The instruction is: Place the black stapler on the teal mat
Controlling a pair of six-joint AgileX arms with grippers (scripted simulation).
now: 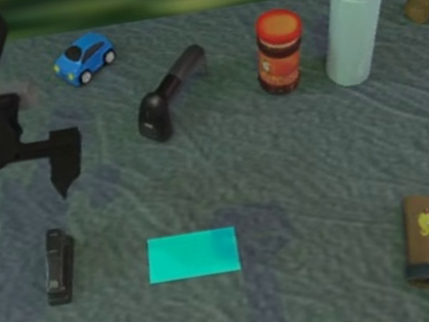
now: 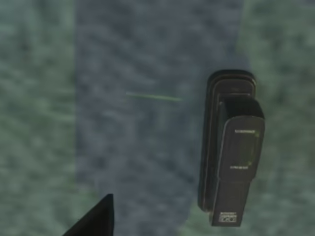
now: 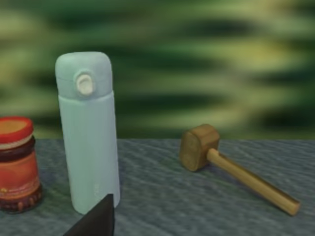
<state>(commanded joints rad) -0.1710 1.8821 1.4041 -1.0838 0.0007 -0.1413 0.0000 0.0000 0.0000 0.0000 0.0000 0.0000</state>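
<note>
We see the black stapler (image 1: 59, 266) lying flat on the table near its left side, toward the front edge. It is a slim, dark grey-black bar with its hinged top arm closed down, its long axis running roughly front to back. In the left wrist view the stapler (image 2: 230, 147) shows small pale lettering on its top arm. Just to its right, apart from it, lies the teal mat (image 1: 193, 255), a thin, plain, bright turquoise rectangle, flat and bare.

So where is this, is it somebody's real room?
Probably not a real room: it looks like a computer-made test table. Unrelated things sit scattered on the mottled tabletop, like a toy car, a wooden mallet and a pale flask, with only green blur behind.
</note>
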